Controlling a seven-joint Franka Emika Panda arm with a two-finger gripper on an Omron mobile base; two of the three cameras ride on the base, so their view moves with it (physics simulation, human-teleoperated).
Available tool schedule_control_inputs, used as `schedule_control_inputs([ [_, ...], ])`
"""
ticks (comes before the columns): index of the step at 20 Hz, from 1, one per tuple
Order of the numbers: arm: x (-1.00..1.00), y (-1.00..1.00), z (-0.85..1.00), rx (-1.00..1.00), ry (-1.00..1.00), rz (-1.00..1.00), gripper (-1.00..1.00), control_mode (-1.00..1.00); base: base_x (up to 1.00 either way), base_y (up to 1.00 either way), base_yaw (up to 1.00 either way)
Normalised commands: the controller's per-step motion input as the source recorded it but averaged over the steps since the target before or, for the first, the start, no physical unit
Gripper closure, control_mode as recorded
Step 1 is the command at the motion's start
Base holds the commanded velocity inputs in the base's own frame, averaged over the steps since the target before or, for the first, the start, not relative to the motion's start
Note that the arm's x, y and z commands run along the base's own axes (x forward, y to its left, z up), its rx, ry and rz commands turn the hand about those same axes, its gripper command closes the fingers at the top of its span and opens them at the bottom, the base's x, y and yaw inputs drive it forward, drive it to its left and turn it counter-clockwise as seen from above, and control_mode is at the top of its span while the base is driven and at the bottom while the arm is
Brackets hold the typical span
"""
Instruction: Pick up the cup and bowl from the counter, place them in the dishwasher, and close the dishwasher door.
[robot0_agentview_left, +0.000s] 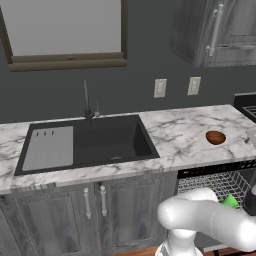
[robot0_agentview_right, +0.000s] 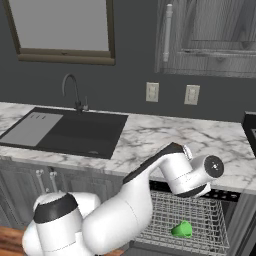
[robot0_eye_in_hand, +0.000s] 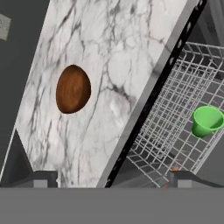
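The reddish-brown bowl (robot0_agentview_left: 215, 137) (robot0_eye_in_hand: 73, 89) sits upright on the white marble counter (robot0_agentview_left: 180, 125) (robot0_agentview_right: 150, 137) (robot0_eye_in_hand: 109, 48), around the middle of its depth above the dishwasher. The dishwasher's white wire rack (robot0_agentview_left: 210, 182) (robot0_agentview_right: 205, 212) (robot0_eye_in_hand: 164, 122) is pulled out, and the green cup (robot0_agentview_left: 230, 201) (robot0_agentview_right: 182, 229) (robot0_eye_in_hand: 207, 121) lies in it. My gripper (robot0_eye_in_hand: 116, 177) hangs open and empty over the counter edge, between bowl and rack. The dishwasher door is hidden below the rack and my arm.
A black sink (robot0_agentview_left: 95, 142) (robot0_agentview_right: 65, 130) with a faucet (robot0_agentview_left: 86, 100) (robot0_agentview_right: 75, 92) fills the counter's left part. Two wall outlets (robot0_agentview_left: 160, 88) (robot0_agentview_right: 152, 92) are behind the bowl. Grey cabinets (robot0_agentview_left: 95, 205) stand below and a stove edge (robot0_agentview_left: 247, 102) at the right.
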Motion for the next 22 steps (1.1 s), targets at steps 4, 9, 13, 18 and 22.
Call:
schedule_control_inputs([
  [4,0.3,0.05,0.0,0.0,0.0,0.0,-1.0,-1.0,0.0,0.0,0.0],
  [9,0.35,0.02,0.0,0.02,0.0,0.0,-1.0,-1.0,0.0,0.0,0.0],
  [13,0.36,0.0,0.0,0.02,0.0,0.0,-1.0,-1.0,0.0,0.0,0.0],
  [18,0.35,0.0,0.0,0.04,0.0,0.0,-1.0,-1.0,0.0,0.0,0.0],
  [22,0.28,0.0,-0.13,0.08,0.0,0.0,-1.0,-1.0,0.0,0.0,0.0],
])
